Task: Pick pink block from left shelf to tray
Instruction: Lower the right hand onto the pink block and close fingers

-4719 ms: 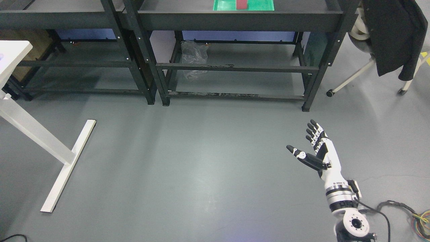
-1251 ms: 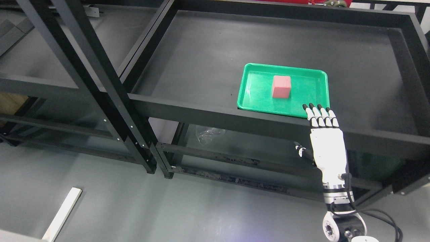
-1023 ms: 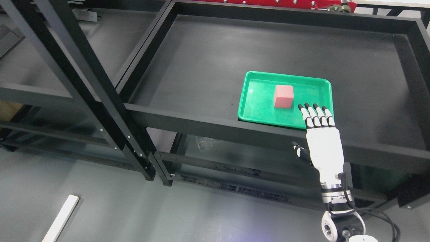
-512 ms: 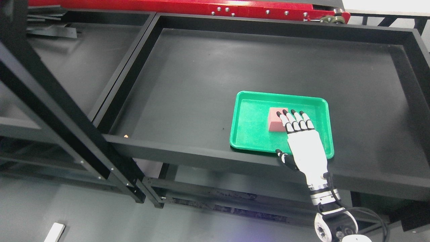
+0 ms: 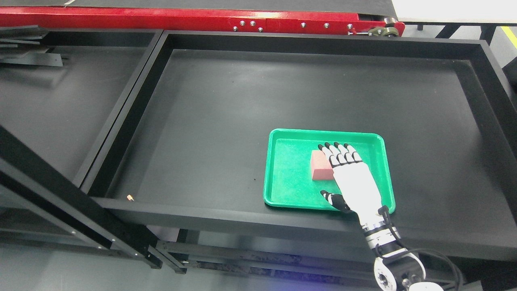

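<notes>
Nearest, at the lower right: a white forearm with loose cables, rising over the front rail of the shelf [image 5: 226,220] and ending in the right hand [image 5: 355,182], back up, palm down above the green tray [image 5: 288,190]. Fingers [image 5: 341,153] straight and spread slightly apart, black tips pointing away — thumb stuck out to the tray's near-left side, just above the near rim. Nothing gripped. Under the leftmost fingers, the pink block [image 5: 320,166], lying inside the tray a little left of its middle, right part covered by the hand; contact between fingers and block not possible to tell. Tray itself flat on the dark shelf floor, close to the front rail and right of the shelf's middle. Left of the tray, near the front rail, a small tan speck [image 5: 129,197]. Farther left, beyond the dividing rim, a second dark shelf [image 5: 60,105]. Beyond the tray, past the shelf's back wall — a red beam [image 5: 181,22] with bolts.
</notes>
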You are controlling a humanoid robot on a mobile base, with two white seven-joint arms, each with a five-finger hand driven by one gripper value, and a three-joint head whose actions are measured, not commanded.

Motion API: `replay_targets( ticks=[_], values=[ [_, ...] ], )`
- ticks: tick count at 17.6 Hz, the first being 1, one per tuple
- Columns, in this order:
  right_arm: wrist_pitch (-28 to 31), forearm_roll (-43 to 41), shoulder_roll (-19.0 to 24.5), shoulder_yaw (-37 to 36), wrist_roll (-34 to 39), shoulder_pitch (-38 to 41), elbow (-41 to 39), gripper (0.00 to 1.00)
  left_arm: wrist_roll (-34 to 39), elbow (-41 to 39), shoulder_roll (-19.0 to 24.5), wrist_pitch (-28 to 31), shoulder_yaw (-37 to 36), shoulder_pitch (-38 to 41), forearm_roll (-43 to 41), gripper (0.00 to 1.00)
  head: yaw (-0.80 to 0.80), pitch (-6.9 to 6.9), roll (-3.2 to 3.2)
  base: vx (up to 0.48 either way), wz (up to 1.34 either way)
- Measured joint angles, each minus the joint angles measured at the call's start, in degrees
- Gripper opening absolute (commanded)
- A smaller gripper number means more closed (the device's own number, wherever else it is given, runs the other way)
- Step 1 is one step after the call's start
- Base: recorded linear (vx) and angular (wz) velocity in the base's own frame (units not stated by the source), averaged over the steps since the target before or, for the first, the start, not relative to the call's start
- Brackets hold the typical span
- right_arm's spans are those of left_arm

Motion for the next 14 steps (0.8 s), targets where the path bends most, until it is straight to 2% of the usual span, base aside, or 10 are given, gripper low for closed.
replay_targets(
  ticks=[14],
  values=[
    [-3.25,-0.24,-0.87,0.46,8.26,0.34,0.42,0.99,0.0,0.0,0.0,0.0,0.0,0.01,0.0,1.0,0.0,0.0,0.0,0.073,-0.01]
  ],
)
